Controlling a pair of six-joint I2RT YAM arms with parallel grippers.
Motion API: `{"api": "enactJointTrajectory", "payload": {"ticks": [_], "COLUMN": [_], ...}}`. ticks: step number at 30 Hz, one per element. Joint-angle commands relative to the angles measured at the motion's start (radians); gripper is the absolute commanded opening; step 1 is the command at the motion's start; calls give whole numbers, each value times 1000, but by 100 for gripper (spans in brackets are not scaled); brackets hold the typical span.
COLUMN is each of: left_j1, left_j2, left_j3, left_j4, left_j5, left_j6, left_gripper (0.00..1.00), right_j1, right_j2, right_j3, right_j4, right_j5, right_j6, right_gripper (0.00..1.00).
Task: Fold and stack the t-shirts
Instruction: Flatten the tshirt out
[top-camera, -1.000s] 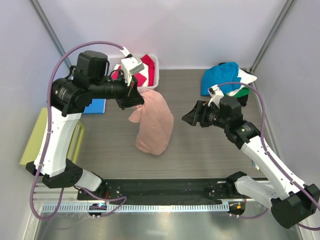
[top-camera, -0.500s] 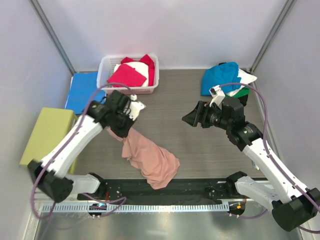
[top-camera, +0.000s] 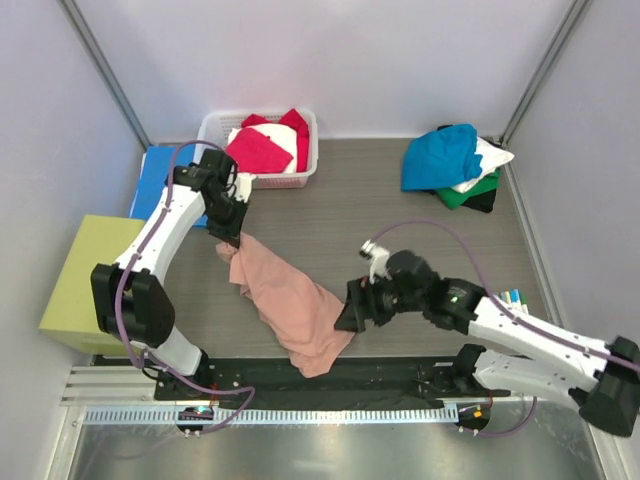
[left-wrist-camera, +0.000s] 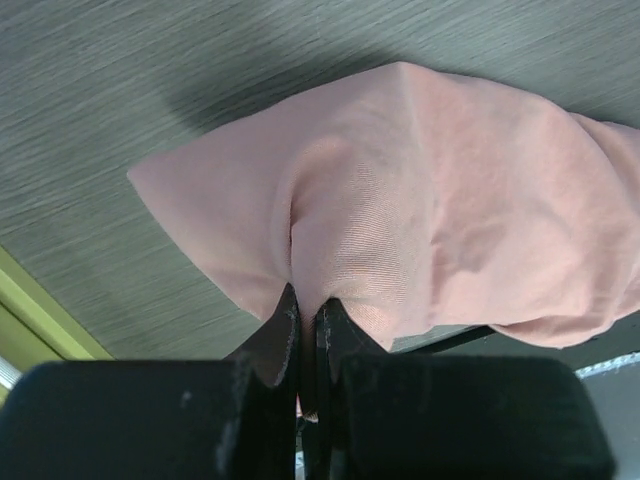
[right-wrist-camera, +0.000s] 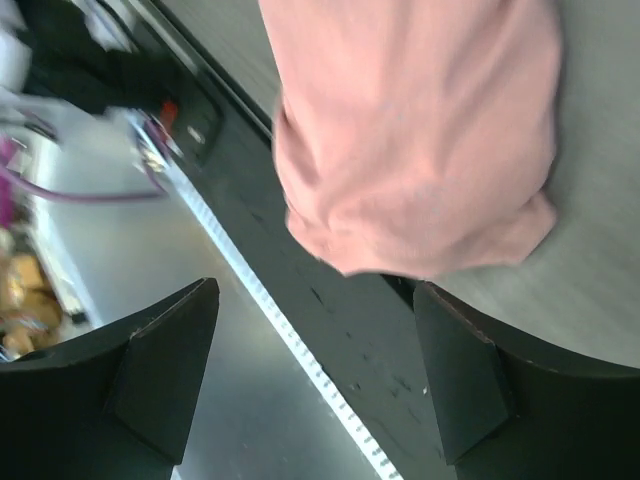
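Tees (top-camera: 262, 150) fill basket (top-camera: 211, 126); left end effector (top-camera: 228, 239) pinches pink tee (top-camera: 290, 305), right end effector (top-camera: 349, 316) gapes.

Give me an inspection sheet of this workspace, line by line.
Surface: grey wood-grain table.
Job's things: dusty-pink t-shirt crumpled near centre; magenta, red and white shirts in white plastic basket; teal-blue shirt heaped far right.
Clutter: flat blue folder, yellow-green box, both left.
Grippers: left gripper pinches the pink shirt's upper end; right gripper open by its lower end.
Cables: purple cables loop along both arms.
Surroundings: pale walls; black rail at near edge.
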Motion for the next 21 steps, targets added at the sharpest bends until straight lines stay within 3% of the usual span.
{"api": "enactJointTrajectory", "payload": {"ticks": [1, 3, 7, 13, 21], "left_j1": [16, 22, 25, 28, 32], "left_j2": [17, 23, 17, -15, -57], "left_j3": [6, -1, -40, -67, -104], "left_j4": [29, 43, 65, 65, 72], "left_j5": [71, 76, 87, 108, 107], "left_j6": [-20, -23, -25, -17, -3], "left_gripper": [0, 0, 0, 0, 0], "right_j1": [247, 362, 437, 448, 448], "right_j2": [134, 249, 384, 429, 515], "right_j3": [-7, 28, 82, 107, 148], "right_j4": [-24, -36, -51, -24, 39], "right_j5": [213, 285, 338, 345, 382], "right_j6": [88, 105, 118, 127, 122], "right_gripper": [84, 84, 81, 80, 67]}}
